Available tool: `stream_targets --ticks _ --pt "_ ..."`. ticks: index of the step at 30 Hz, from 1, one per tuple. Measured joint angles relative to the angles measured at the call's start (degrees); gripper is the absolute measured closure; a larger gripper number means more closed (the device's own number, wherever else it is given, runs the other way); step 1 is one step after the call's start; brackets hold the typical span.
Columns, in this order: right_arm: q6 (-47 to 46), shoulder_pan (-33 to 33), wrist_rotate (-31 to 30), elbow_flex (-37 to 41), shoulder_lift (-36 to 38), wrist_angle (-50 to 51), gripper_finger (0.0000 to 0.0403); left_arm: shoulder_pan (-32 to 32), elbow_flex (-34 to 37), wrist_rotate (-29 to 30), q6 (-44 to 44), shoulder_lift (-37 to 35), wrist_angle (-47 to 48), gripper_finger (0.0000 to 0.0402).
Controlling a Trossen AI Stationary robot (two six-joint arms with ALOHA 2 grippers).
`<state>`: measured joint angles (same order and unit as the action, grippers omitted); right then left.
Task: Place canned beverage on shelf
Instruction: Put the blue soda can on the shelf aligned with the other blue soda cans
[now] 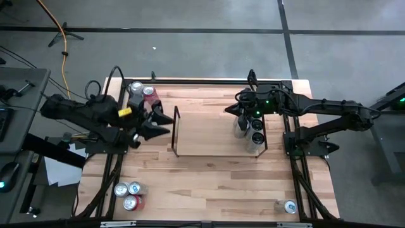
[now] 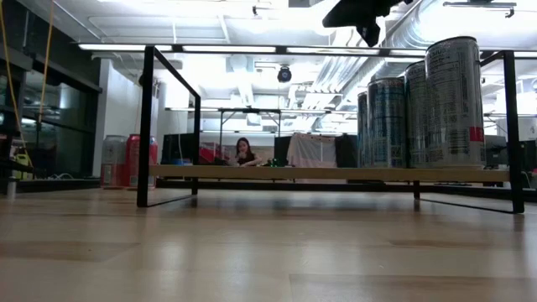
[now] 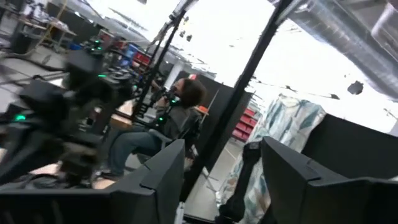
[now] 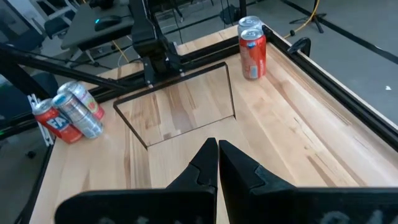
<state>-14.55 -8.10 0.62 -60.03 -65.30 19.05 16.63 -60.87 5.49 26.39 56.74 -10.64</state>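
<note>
On the wooden surface (image 1: 215, 174), the shelf (image 1: 218, 132) holds a few cans (image 1: 252, 130) at its right end, where the right pincer (image 1: 233, 110) sits closed above them. The left pincer (image 1: 163, 124) hangs just off the shelf's left end, beside two cans (image 1: 143, 93) at the far left corner. More cans (image 1: 128, 193) cluster at the near left, and a single can (image 1: 288, 206) stands near right.

Ten cans show in the high view: four standing on the one shelf (image 1: 218, 154) at its right end (image 1: 252, 132), two at the upper left (image 1: 142, 93), three at the lower left (image 1: 128, 194), one at the lower right (image 1: 289, 206). Two arms reach over the bench (image 1: 215, 180).
</note>
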Motion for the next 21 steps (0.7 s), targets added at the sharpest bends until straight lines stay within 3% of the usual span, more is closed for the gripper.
stream_targets --ticks 5,8,14,17,21 --pt "1.4 -0.02 0.0 0.0 0.0 0.02 0.0402 6.72 -8.26 4.14 -3.19 6.72 1.73 0.0192" --pt "2.94 -0.02 0.02 0.0 0.0 0.01 0.0402 8.88 -13.84 5.37 -4.04 9.03 9.22 0.0172" --pt "2.99 -0.15 0.02 0.0 0.0 0.02 0.0402 11.82 -27.15 6.3 0.87 11.56 40.16 0.0154" --pt "2.99 -0.15 -0.06 0.02 0.0 0.04 0.0402 14.43 -31.27 6.37 8.94 12.48 55.08 0.0155" --pt "3.02 -0.15 -2.02 0.02 0.0 0.28 0.0402 20.11 -31.79 6.3 23.73 13.85 73.54 0.0155"
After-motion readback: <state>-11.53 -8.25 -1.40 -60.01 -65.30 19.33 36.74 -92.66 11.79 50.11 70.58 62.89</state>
